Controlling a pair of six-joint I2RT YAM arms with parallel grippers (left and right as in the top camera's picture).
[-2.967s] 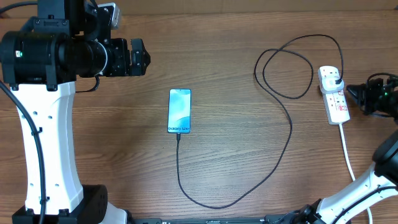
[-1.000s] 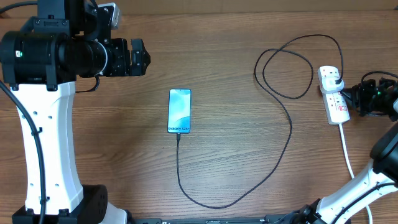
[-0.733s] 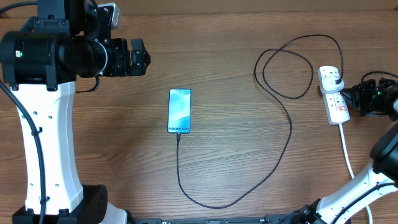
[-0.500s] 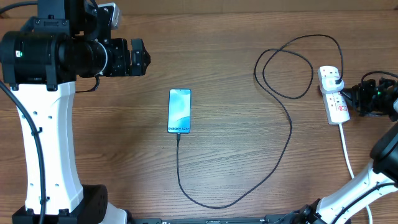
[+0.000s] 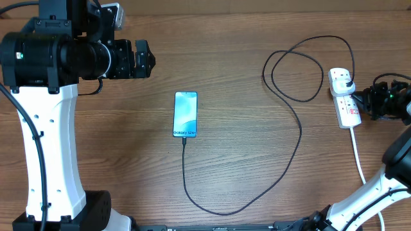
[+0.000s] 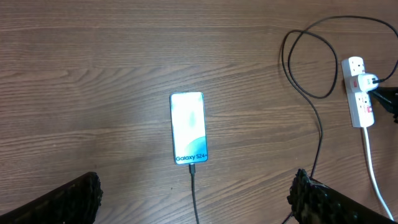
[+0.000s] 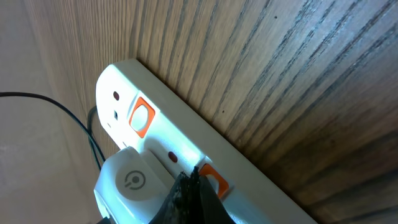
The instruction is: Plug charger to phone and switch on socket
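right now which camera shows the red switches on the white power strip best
The right wrist view: the white plastic power strip fills it close up, both orange-red switches distinct, with the right fingers by the lower one. Overhead and left wrist show the strip whole but small, its switches only red specks.

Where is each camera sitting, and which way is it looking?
Overhead: above the table, looking straight down at the phone, charger and socket; left arm and right arm at the sides.
Left wrist: high on the left arm, looking down at the phone; its black fingers fill the bottom corners.
Right wrist: very close to the socket; its closed fingertips point at an orange switch.
Shared: overhead and left wrist both show phone, charger, socket.
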